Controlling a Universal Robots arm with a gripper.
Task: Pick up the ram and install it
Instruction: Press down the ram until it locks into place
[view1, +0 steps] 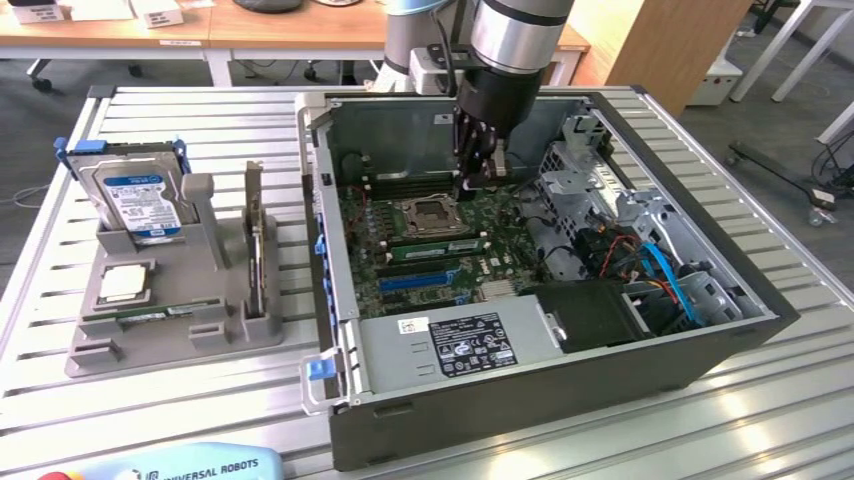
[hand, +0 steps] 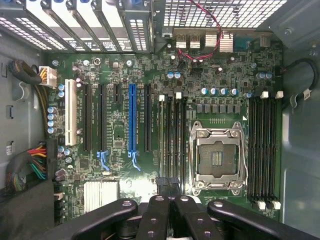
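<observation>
My gripper (view1: 478, 186) hangs inside the open computer case (view1: 747, 300), just over the motherboard (hand: 120, 100) beside the CPU socket (hand: 218, 156). Its black fingers (hand: 155, 215) are pressed together and shut, with nothing visible between them. In the wrist view the gripper (hand: 170, 192) lines up with the end of the memory slots (hand: 172, 135) next to the socket. A thin green ram stick (view1: 140, 318) lies flat in the grey holder (view1: 200, 345) at the exterior view's left. Another green stick (view1: 447, 243) sits in a slot on the near side of the socket.
The grey holder also carries a blue-labelled hard drive (view1: 140, 205), an upright dark card (view1: 254, 240) and a square chip (view1: 123, 283). The case holds a power supply (view1: 461, 345), drive cage (view1: 601, 185) and blue cables (view1: 674, 285). A teach pendant (view1: 187, 468) lies at the front edge.
</observation>
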